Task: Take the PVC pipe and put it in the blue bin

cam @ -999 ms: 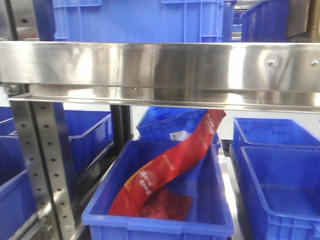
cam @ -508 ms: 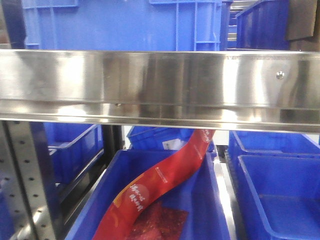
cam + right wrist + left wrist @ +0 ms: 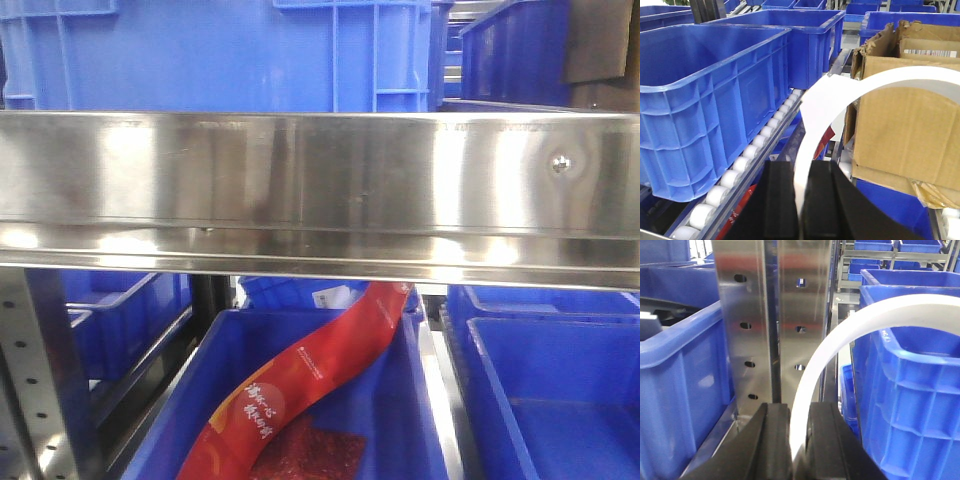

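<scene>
In the left wrist view, a white curved PVC pipe (image 3: 826,347) rises from between the black jaws of my left gripper (image 3: 799,412), which is shut on it, and arcs to the right over a blue bin (image 3: 910,400). My right gripper (image 3: 802,172) is likewise shut on a white PVC pipe ring (image 3: 840,90), held above a roller track beside a large blue bin (image 3: 715,90). Neither grippers nor pipes appear in the front view, which shows a lower blue bin (image 3: 412,400) holding a red package (image 3: 310,370).
A steel shelf rail (image 3: 320,190) crosses the front view, with blue bins above and below it. A perforated steel upright (image 3: 772,320) stands just ahead of the left gripper. A torn cardboard box (image 3: 910,120) sits right of the right gripper, and white rollers (image 3: 747,160) to its left.
In the front view the shelf rail has sunk lower in the picture and looks nearer. The upright post has slid off to the left, and the bin with the red package sits lower.
</scene>
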You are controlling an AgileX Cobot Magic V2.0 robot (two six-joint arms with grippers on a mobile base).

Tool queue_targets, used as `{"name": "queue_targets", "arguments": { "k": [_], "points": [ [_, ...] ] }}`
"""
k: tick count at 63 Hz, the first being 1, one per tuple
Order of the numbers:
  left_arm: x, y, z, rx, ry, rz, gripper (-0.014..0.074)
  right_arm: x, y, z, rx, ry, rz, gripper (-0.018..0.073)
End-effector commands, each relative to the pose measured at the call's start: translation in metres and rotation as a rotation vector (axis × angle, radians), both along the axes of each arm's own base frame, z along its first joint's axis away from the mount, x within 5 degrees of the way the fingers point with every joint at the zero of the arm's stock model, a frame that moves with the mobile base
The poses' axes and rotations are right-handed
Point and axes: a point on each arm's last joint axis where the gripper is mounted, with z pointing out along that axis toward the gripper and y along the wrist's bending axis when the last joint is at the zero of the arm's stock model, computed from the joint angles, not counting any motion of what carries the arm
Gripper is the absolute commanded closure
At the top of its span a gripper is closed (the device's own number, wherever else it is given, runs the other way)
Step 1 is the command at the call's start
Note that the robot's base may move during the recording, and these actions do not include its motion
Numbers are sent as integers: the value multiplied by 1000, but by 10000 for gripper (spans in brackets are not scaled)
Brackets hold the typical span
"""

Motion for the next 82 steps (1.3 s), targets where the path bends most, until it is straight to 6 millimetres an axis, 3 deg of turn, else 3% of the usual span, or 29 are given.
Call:
{"name": "queue_targets", "arguments": {
  "k": [1, 82],
  "points": [
    [-2, -1, 3, 2, -33, -7, 707, -1, -1, 3, -10, -27, -5, 728],
    [-2, -1, 3, 2, -33, -7, 707, 0, -1, 3, -11, -31, -6, 727]
  ]
}}
